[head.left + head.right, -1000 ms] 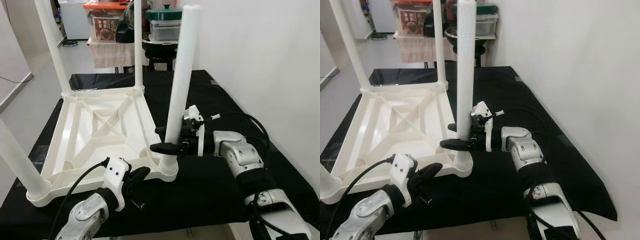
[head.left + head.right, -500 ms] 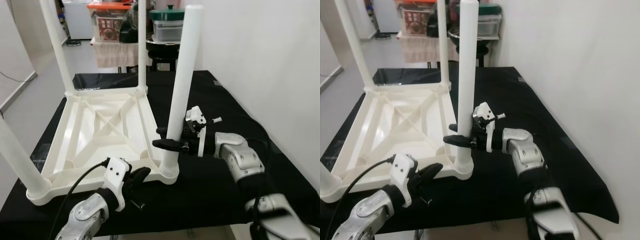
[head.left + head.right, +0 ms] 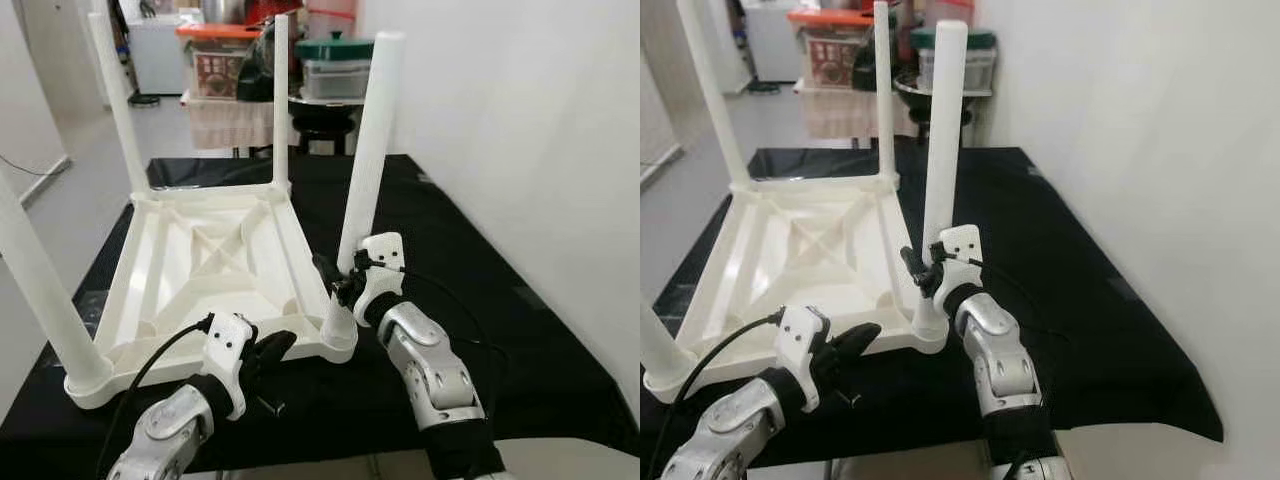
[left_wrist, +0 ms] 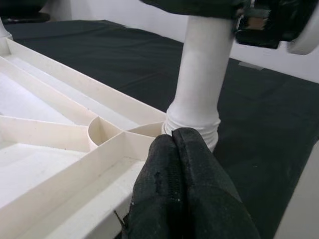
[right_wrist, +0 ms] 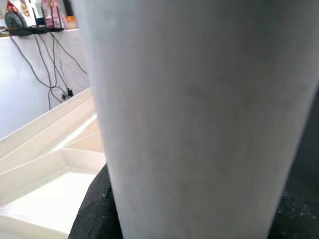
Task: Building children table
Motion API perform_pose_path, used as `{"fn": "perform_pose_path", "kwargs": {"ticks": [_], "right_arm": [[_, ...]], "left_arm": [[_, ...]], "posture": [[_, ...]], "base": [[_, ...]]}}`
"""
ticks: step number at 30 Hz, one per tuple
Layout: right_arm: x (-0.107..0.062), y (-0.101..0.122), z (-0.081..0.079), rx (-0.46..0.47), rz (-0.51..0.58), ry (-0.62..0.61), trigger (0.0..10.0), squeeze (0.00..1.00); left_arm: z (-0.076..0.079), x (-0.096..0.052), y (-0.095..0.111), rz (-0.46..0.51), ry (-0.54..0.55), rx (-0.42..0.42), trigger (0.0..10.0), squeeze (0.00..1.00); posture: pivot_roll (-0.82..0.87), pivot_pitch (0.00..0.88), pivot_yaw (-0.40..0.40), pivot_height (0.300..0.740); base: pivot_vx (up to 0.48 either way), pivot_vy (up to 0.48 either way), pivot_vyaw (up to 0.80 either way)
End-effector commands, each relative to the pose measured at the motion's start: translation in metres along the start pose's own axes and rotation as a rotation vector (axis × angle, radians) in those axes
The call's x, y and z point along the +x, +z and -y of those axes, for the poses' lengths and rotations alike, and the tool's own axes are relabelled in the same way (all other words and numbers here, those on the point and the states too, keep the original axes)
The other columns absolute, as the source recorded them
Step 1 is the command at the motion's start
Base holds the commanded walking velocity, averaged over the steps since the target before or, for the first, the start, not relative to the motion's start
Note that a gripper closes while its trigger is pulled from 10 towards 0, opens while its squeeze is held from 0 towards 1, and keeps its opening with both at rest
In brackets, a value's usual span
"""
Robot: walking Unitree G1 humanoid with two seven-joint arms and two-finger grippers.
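A white plastic children's table (image 3: 210, 260) lies upside down on a black cloth. Its near-right leg (image 3: 370, 150) stands in the corner socket (image 4: 192, 122), leaning slightly. My right gripper (image 3: 338, 285) is shut on this leg just above the socket; in the right wrist view the leg (image 5: 199, 99) is pressed up close, with a black finger (image 5: 94, 209) beside it. My left gripper (image 3: 272, 348) is shut with nothing in it. Its fingertips (image 4: 184, 184) hover above the table's near rim, short of the socket.
Three more legs stand up: near left (image 3: 40, 290), far left (image 3: 118, 100), far right (image 3: 281, 100). A small dark piece (image 3: 268, 405) sticks out from my left gripper. Storage boxes (image 3: 215, 60) and a green-lidded pot (image 3: 335, 48) stand behind. White wall to the right.
My right forearm has swung from lying out to the right to pointing away from me, and its gripper sits lower on the leg. The camera has shifted. The left gripper holds its place.
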State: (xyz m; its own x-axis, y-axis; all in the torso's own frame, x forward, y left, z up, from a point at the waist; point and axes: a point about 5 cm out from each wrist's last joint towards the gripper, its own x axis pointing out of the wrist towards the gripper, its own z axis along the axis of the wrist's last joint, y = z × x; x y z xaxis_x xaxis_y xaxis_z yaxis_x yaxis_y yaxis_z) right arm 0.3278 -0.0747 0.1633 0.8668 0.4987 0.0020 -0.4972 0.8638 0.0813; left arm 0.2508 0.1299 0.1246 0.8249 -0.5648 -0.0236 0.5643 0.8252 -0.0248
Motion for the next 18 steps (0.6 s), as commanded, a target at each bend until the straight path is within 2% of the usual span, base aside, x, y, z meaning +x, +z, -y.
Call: {"fn": "perform_pose_path", "kwargs": {"ticks": [1,2,3,4,5,8,9,10,11,12,13,14,15,16,18], "right_arm": [[-0.004,-0.023,-0.001,0.029,-0.114,0.000,3.5,0.00],[-0.005,-0.021,0.000,0.055,-0.116,0.008,10.0,0.50],[-0.005,-0.021,0.000,0.055,-0.116,0.008,10.0,0.50],[-0.005,-0.019,-0.002,0.083,-0.113,0.046,10.0,1.00],[-0.003,-0.011,-0.008,0.162,-0.090,0.095,10.0,1.00],[-0.001,-0.003,-0.012,0.193,-0.064,0.152,10.0,1.00],[0.000,0.003,-0.014,0.169,-0.049,0.216,10.0,1.00],[0.000,0.003,-0.014,0.169,-0.049,0.216,10.0,1.00],[0.000,0.013,-0.017,0.130,-0.033,0.325,10.0,1.00],[0.000,0.013,-0.017,0.130,-0.033,0.325,10.0,1.00],[-0.001,0.021,-0.017,0.048,-0.028,0.455,10.0,1.00],[-0.003,0.027,-0.014,-0.020,-0.035,0.582,10.0,0.38],[-0.003,0.027,-0.014,-0.020,-0.035,0.582,10.0,0.38],[-0.003,0.032,-0.009,-0.073,-0.045,0.674,10.0,0.00],[-0.003,0.035,-0.005,-0.102,-0.052,0.720,10.0,0.00]], "left_arm": [[0.001,0.002,-0.001,0.001,0.006,0.008,10.0,0.00],[0.002,0.002,-0.001,0.001,0.004,0.006,10.0,0.00],[0.002,0.002,-0.001,0.001,0.004,0.006,10.0,0.00],[0.002,0.002,-0.001,0.000,-0.001,0.004,10.0,0.00],[0.003,0.003,-0.001,-0.003,-0.011,-0.001,10.0,0.00],[0.003,0.003,-0.001,-0.005,-0.018,-0.003,10.0,0.00],[0.004,0.003,-0.001,-0.006,-0.020,-0.003,10.0,0.00],[0.004,0.003,-0.001,-0.006,-0.020,-0.003,10.0,0.00],[0.004,0.003,-0.001,-0.007,-0.021,-0.003,10.0,0.00],[0.004,0.003,-0.001,-0.007,-0.021,-0.003,10.0,0.00],[0.003,0.003,-0.001,-0.006,-0.020,-0.003,10.0,0.00],[0.003,0.003,-0.001,-0.006,-0.020,-0.004,10.0,0.00],[0.003,0.003,-0.001,-0.006,-0.020,-0.004,10.0,0.00],[0.003,0.003,-0.001,-0.005,-0.019,-0.004,10.0,0.00],[0.003,0.003,-0.002,-0.005,-0.018,-0.004,10.0,0.00]], "posture": [[-0.01,0.000,-0.073,0.740],[-0.01,0.000,-0.065,0.740],[-0.01,0.000,-0.065,0.740],[-0.01,0.000,-0.064,0.740],[-0.01,0.000,-0.061,0.740],[-0.01,0.000,-0.061,0.740],[0.00,0.000,-0.064,0.740],[0.00,0.000,-0.064,0.740],[0.00,0.000,-0.065,0.740],[0.00,0.000,-0.065,0.740],[0.00,0.000,-0.065,0.740],[0.00,0.000,-0.069,0.740],[0.00,0.000,-0.069,0.740],[0.01,0.000,-0.072,0.740],[0.01,0.000,-0.072,0.740]], "base": [[0.000,0.000,0.00],[0.000,0.000,0.00],[0.000,0.000,0.00],[0.000,0.000,0.00],[0.000,0.000,0.00],[0.000,0.000,0.00],[0.000,0.000,0.00],[0.000,0.000,0.00],[0.000,0.000,0.00],[0.000,0.000,0.00],[0.000,0.000,0.00],[0.000,0.000,0.00],[0.000,0.000,0.00],[0.000,0.000,0.00],[0.000,0.000,0.00]]}}
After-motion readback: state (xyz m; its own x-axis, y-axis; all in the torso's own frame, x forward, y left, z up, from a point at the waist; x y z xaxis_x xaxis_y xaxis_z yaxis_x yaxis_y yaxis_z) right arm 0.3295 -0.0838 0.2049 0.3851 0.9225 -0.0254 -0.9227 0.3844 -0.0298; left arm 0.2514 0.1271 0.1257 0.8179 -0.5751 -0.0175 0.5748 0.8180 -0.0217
